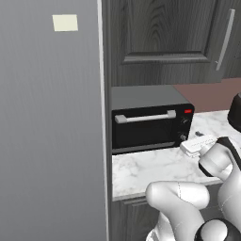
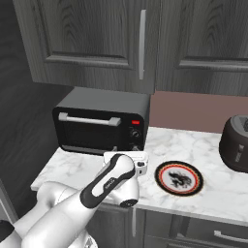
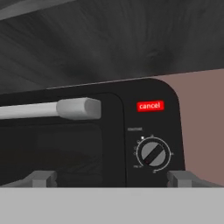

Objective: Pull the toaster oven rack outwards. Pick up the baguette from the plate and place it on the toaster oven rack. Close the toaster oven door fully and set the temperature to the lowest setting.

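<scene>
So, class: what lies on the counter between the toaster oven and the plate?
Bare marble counter between the toaster oven and the plate, seen in the right base view.

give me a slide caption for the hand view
Open gripper faces the closed toaster oven, near its upper knob.

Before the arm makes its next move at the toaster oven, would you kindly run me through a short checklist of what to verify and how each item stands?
1. Toaster oven door shut: ok, flush with the front, handle up top.
2. Baguette off the plate: ok, the plate holds no bread; whether the baguette lies on the rack behind the dark glass, cannot tell.
3. Gripper open: ok, tips stand wide apart, nothing between them.
4. Gripper aimed at the temperature knob: not yet, the knob sits well right of centre, above and close to the right tip.
5. Knob at lowest setting: cannot tell, markings too small.
</scene>
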